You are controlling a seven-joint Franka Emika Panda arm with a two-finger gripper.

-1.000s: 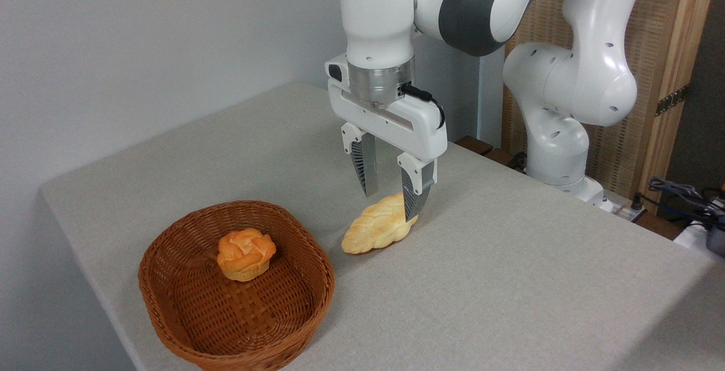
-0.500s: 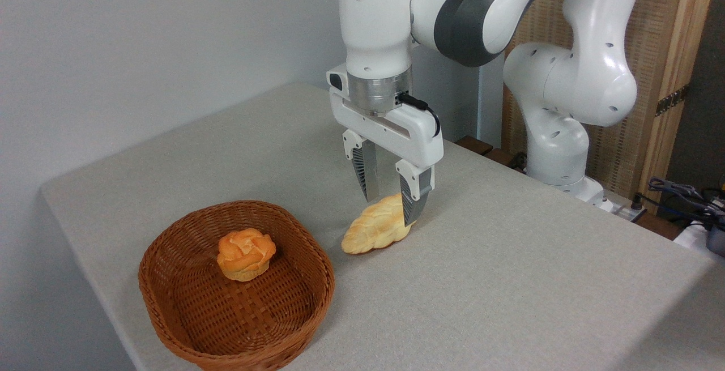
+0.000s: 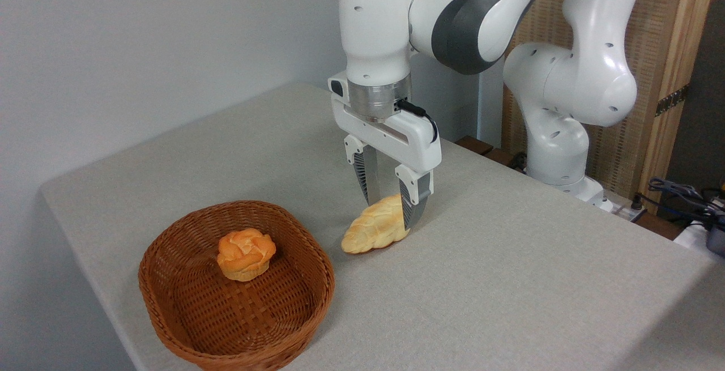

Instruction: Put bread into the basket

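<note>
A: Where is the bread [image 3: 375, 226]?

B: On the table [image 3: 510, 280], between the fingers of the pincer [image 3: 391, 212]. The jaws are fully open around its right end; whether they touch it, I cannot tell.

A: Room around?

B: The basket [image 3: 187, 308] is lower left of the pincer, an orange bun [image 3: 246, 254] inside. To the right the cloth is free until the table edge.
</note>
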